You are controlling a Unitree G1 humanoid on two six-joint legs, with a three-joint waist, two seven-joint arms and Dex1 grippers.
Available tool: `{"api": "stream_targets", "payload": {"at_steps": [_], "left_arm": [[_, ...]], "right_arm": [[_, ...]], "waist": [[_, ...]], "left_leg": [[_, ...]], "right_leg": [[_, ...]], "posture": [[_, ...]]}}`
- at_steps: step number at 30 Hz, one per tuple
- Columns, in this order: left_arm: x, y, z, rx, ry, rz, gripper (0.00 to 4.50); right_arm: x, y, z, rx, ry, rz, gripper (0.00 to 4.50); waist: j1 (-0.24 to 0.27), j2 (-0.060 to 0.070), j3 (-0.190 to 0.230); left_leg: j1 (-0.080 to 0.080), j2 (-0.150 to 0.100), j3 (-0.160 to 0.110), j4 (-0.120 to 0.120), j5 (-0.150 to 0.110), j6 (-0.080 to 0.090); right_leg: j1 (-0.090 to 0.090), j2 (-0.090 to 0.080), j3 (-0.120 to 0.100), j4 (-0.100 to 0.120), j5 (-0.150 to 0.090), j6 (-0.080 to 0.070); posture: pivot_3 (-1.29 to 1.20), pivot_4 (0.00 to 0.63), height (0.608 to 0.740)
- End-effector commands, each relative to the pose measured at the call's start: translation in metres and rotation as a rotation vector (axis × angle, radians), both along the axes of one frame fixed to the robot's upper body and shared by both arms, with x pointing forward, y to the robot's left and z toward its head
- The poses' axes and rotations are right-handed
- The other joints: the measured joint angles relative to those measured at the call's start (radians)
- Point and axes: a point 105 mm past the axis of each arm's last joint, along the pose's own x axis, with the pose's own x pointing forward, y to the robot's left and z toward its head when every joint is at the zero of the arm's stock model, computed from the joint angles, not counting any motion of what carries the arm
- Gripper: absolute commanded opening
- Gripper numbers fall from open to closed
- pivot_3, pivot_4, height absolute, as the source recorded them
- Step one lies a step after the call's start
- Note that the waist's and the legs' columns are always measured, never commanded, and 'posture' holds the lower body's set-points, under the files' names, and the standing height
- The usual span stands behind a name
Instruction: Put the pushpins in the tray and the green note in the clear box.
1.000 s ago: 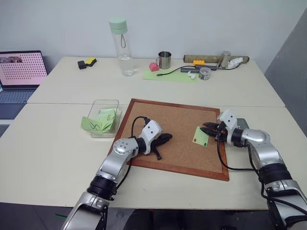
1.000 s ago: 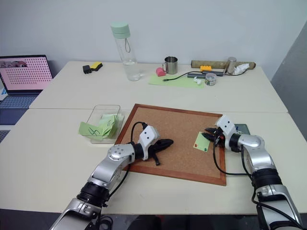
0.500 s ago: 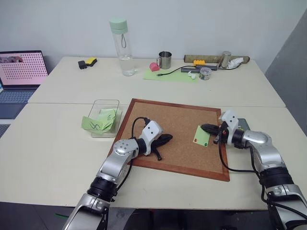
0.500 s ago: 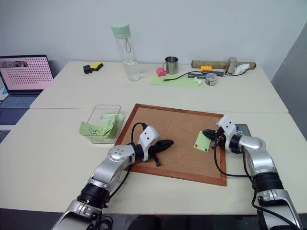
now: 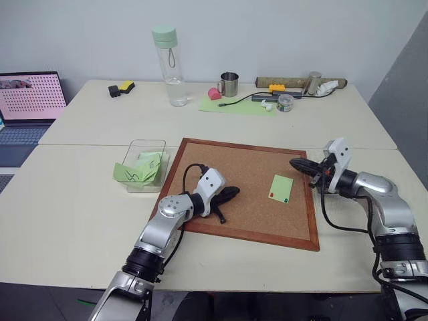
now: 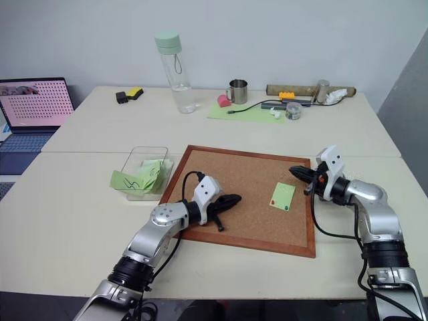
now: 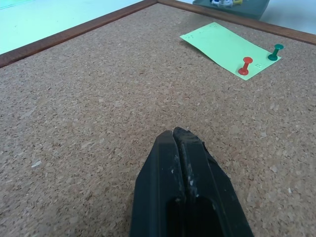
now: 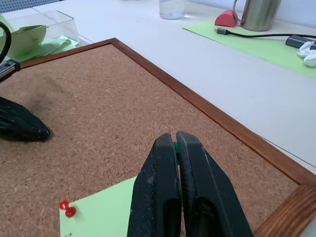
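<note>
- Two grippers hang over a wood-framed corkboard [image 5: 234, 174] lying on a pale table [image 5: 80, 200], nearest the camera.
- On the board's near left part, the left gripper [image 5: 234, 192] points across the cork with its black fingers [image 7: 185, 163] pressed together and nothing between them.
- Toward the board's right side lies the green note [image 5: 281, 188], flat on the cork — a red pushpin [image 7: 245, 66] and a green pushpin [image 7: 274, 51] stand in it at its near end.
- Above the board's right edge, just beyond the note, the right gripper [image 5: 295, 162] is raised with its fingers [image 8: 163, 182] clamped; a speck of green, seemingly a pushpin head [image 8: 176, 146], shows pinched between their tips.
- Past the board's right edge, the left wrist view catches a corner of the dark tray [image 7: 247, 6], with small pale and yellow pieces in it; what they are cannot be told.
- Left of the board sits the clear box [image 5: 146, 148], touching or nearly touching the frame — crumpled green papers [image 5: 137, 170] with dark scribbles lie in it and spill over its near wall.
- Farther back stand a clear water bottle [image 5: 168, 67] with a mint cap, a metal mug [image 5: 229, 83], and a green mat [image 5: 237, 104] with a cable across it.
- An open laptop [image 5: 30, 97] shows at the far left.
</note>
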Motion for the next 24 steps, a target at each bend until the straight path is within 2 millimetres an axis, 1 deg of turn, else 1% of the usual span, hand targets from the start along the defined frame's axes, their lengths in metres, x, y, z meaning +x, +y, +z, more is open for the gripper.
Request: {"api": "stream_targets", "payload": {"at_steps": [1,4,7,8,10,11,13,16,20,21,22,24], "left_arm": [[-0.008,0.001,-0.021,0.04,0.068,0.002,0.0],[-0.008,0.002,-0.021,0.043,0.066,0.0,0.0],[-0.009,0.002,-0.022,0.046,0.065,-0.003,0.0],[-0.009,0.001,-0.022,0.046,0.065,-0.004,0.0],[-0.009,0.001,-0.022,0.048,0.063,-0.006,0.0],[-0.009,0.001,-0.022,0.048,0.063,-0.006,0.0],[-0.009,0.001,-0.022,0.049,0.062,-0.007,0.0],[-0.009,0.002,-0.021,0.051,0.06,-0.007,0.0],[-0.009,0.003,-0.021,0.054,0.06,-0.005,0.0],[-0.01,0.003,-0.022,0.055,0.06,-0.005,0.0],[-0.01,0.004,-0.022,0.055,0.06,-0.006,0.0],[-0.01,0.004,-0.022,0.056,0.061,-0.006,0.0]], "right_arm": [[-0.001,-0.036,0.008,-0.085,-0.027,-0.113,0.03],[-0.001,-0.064,-0.005,-0.175,0.012,-0.213,0.03],[-0.003,-0.08,-0.02,-0.233,0.055,-0.267,0.03],[-0.003,-0.082,-0.024,-0.243,0.066,-0.275,0.03],[-0.004,-0.087,-0.03,-0.259,0.083,-0.295,0.44],[-0.004,-0.088,-0.031,-0.265,0.085,-0.3,0.55],[-0.004,-0.089,-0.034,-0.264,0.091,-0.305,1.01],[-0.005,-0.09,-0.035,-0.258,0.095,-0.306,1.74],[-0.007,-0.092,-0.03,-0.253,0.073,-0.303,2.56],[-0.007,-0.091,-0.028,-0.247,0.064,-0.295,2.82],[-0.008,-0.085,-0.022,-0.242,0.047,-0.265,2.92],[-0.015,-0.07,-0.013,-0.239,0.027,-0.175,3.41]], "waist": [[0.001,0.0,0.0],[0.001,0.0,0.0],[0.0,0.0,0.0],[0.0,0.0,-0.001],[0.0,0.001,-0.001],[0.0,0.001,-0.001],[0.0,0.001,-0.001],[0.0,0.001,-0.001],[0.0,0.001,-0.001],[0.0,0.001,-0.001],[0.0,0.001,-0.001],[0.0,0.001,-0.001]], "left_leg": [[0.0,0.0,0.0,0.0,0.0,0.0],[0.0,0.0,0.0,0.0,0.0,0.0],[0.0,0.0,0.001,0.0,0.0,0.0],[0.0,0.0,0.001,0.0,0.0,0.0],[0.0,0.0,0.001,0.0,0.0,0.0],[0.0,0.0,0.001,0.0,0.0,0.0],[0.0,0.0,0.001,0.0,0.0,0.0],[0.0,0.0,0.001,0.0,0.0,0.0],[0.0,0.0,0.001,0.0,0.0,0.0],[0.0,0.0,0.001,0.0,0.0,0.0],[0.0,0.0,0.001,0.0,0.0,0.0],[0.0,0.0,0.0,0.0,0.0,0.0]], "right_leg": [[0.0,0.0,0.0,0.0,0.0,0.0],[0.0,0.0,0.0,0.0,0.0,0.0],[0.0,0.0,0.0,0.0,0.0,0.0],[0.0,0.0,0.0,0.0,0.0,0.0],[0.0,0.0,0.0,0.0,0.0,0.0],[0.0,0.0,0.0,0.0,0.0,0.0],[0.0,0.0,0.0,0.0,0.0,0.0],[0.0,0.0,0.0,0.0,0.0,0.0],[0.001,0.0,0.0,0.0,0.0,0.0],[0.001,0.0,0.0,0.0,0.0,0.0],[0.001,0.0,0.0,0.0,0.0,0.0],[0.001,0.0,0.0,0.0,0.0,0.0]], "posture": [[0.0,0.15,0.74],[0.0,0.15,0.74],[0.0,0.15,0.74],[0.0,0.15,0.74],[0.0,0.15,0.74],[0.0,0.15,0.74],[0.0,0.15,0.74],[0.0,0.15,0.74],[0.0,0.15,0.74],[0.0,0.15,0.74],[0.0,0.15,0.74],[0.0,0.15,0.74]]}}
